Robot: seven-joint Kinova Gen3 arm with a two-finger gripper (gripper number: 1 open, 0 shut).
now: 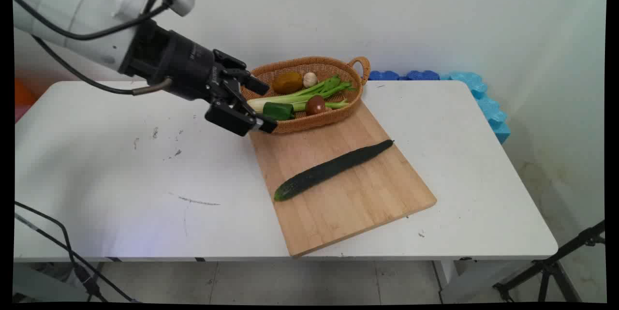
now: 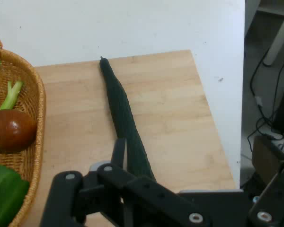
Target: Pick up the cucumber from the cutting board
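My black gripper point(image 1: 267, 107) hangs open above the near left end of a woven basket point(image 1: 355, 88), where the basket meets the wooden cutting board point(image 1: 367, 189). Nothing is between its fingers. A long dark green cucumber point(image 1: 332, 169) lies slantwise on the board, apart from the gripper. In the hand view the cucumber point(image 2: 125, 118) runs up the middle of the board point(image 2: 175, 118), with one finger point(image 2: 118, 153) just left of its near end. The basket holds celery stalks point(image 1: 309, 95), a green pepper point(image 1: 278, 110), a red-brown round vegetable point(image 1: 315, 104), a brown potato point(image 1: 287, 82) and a small white mushroom point(image 1: 310, 79).
The white table point(image 1: 121, 169) has scuff marks left of the board. Blue foam blocks point(image 1: 476, 92) line the back right edge. A tripod leg point(image 1: 556, 264) stands on the floor at the right, and cables point(image 1: 58, 242) hang at the front left.
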